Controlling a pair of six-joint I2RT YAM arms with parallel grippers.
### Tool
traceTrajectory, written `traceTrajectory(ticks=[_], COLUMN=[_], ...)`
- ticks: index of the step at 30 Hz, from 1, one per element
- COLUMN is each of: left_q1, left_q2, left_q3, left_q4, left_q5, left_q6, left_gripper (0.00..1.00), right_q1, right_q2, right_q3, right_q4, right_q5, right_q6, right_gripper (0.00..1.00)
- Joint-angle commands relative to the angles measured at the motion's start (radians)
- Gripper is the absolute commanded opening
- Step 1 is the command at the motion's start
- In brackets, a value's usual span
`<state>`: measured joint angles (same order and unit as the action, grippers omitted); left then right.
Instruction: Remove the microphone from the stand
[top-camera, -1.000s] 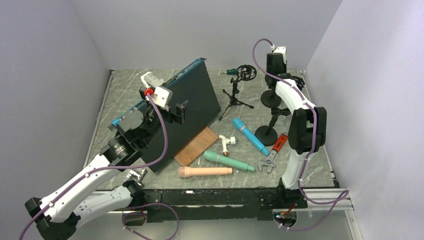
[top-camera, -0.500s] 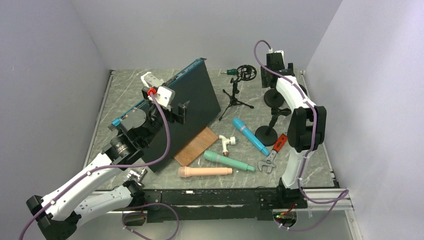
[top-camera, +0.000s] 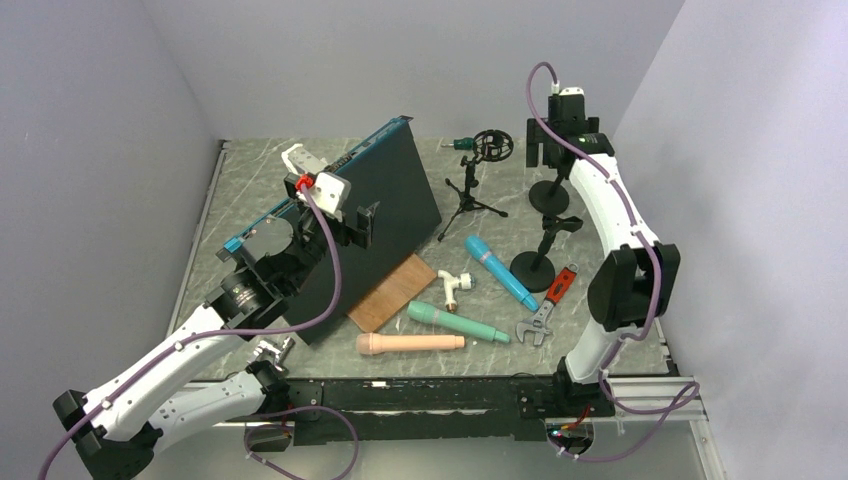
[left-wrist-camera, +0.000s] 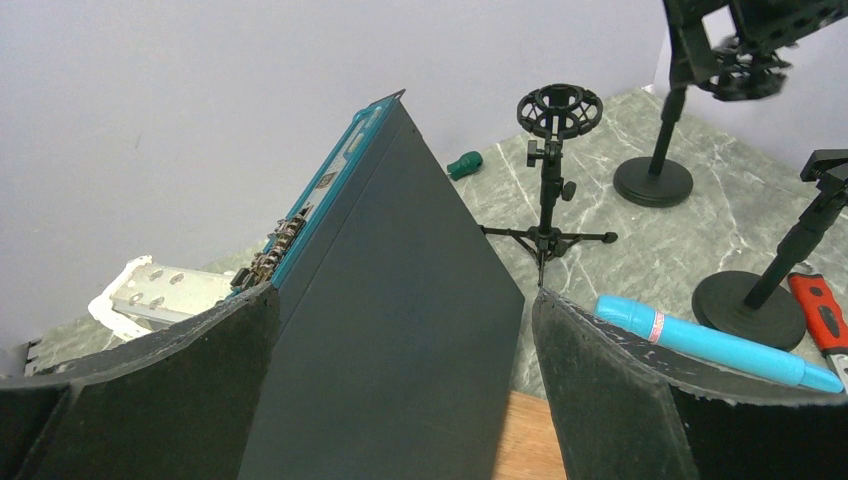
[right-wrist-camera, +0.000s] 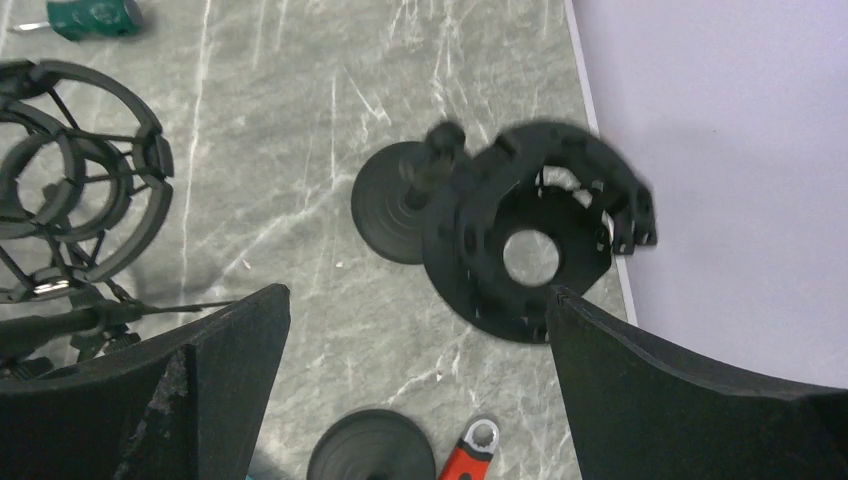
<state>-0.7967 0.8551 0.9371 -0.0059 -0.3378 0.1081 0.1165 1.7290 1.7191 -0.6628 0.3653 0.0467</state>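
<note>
No microphone sits in a stand. A blue microphone (top-camera: 499, 272) (left-wrist-camera: 715, 345), a green one (top-camera: 457, 322) and a peach one (top-camera: 410, 343) lie on the table. My right gripper (top-camera: 543, 157) (right-wrist-camera: 420, 292) hangs open and empty just above the far right stand (top-camera: 549, 196), whose round black holder (right-wrist-camera: 530, 245) is empty and sits near my right finger. A tripod stand (top-camera: 470, 195) (left-wrist-camera: 548, 200) with an empty shock mount (right-wrist-camera: 75, 180) stands to its left. My left gripper (top-camera: 355, 225) (left-wrist-camera: 405, 295) is open over a tilted black panel (top-camera: 400, 190).
A second round-base stand (top-camera: 532, 270) (right-wrist-camera: 372, 445) stands nearer, with a red-handled wrench (top-camera: 548, 300) (right-wrist-camera: 470, 455) beside it. A wooden board (top-camera: 392, 292), a white pipe fitting (top-camera: 455, 285) and a green-handled screwdriver (top-camera: 462, 144) lie around. The right wall is close to the far stand.
My right gripper has opened and pulled up and slightly right off the far stand's holder, its elbow swinging right. The left arm has barely moved.
</note>
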Motion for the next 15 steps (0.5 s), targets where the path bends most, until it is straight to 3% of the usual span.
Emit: traceTrajectory(ticks=[1, 7, 15], left_q1=[-0.007, -0.008, -0.014], left_q2=[-0.001, -0.004, -0.041], left_q3=[0.024, 0.023, 0.026], left_q4=[0.022, 0.024, 0.026], left_q5=[0.002, -0.004, -0.029], left_q6=[-0.017, -0.013, -0.009], left_gripper=[0.99, 0.99, 0.99], right_q1=[0.001, 0.002, 0.005], right_q2=[-0.024, -0.119, -0.503], right_q3=[0.044, 0.005, -0.362], right_q4=[-0.025, -0.022, 0.246], right_q5=[-0.025, -0.177, -0.561], right_q6=[0.029, 0.088, 0.237], right_gripper=[1.00, 1.00, 1.00])
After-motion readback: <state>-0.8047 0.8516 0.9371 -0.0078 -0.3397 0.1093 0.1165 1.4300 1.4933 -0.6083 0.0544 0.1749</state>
